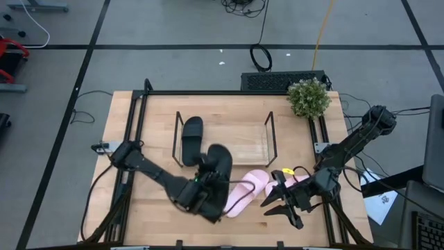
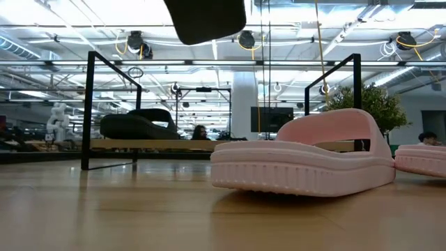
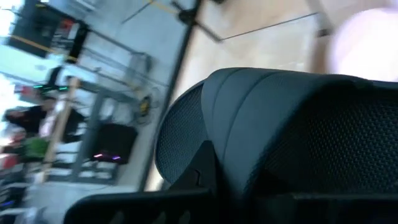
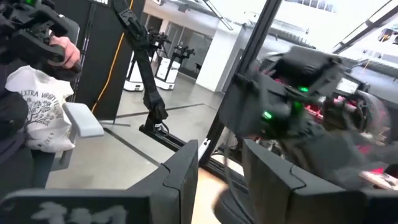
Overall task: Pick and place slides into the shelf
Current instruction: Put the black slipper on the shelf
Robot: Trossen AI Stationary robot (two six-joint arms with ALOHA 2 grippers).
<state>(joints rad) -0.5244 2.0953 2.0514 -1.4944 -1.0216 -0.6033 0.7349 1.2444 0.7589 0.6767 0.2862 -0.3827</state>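
We saw big light wooden table (image 1: pixel 139 208) first, low wooden-board shelf with thin black wire ends (image 1: pixel 239 142) in middle. One matte black slide (image 1: pixel 191 137) lay on shelf's left part. Left gripper (image 1: pixel 211 189) was clamped shut on second matte black slide (image 1: pixel 215 170), lifted off table near shelf front. Two pale pink slides (image 1: pixel 246 191) (image 1: pixel 291 182) lay on table in front. Right gripper (image 1: pixel 281 205) hovered beside them, fingers apart, empty.
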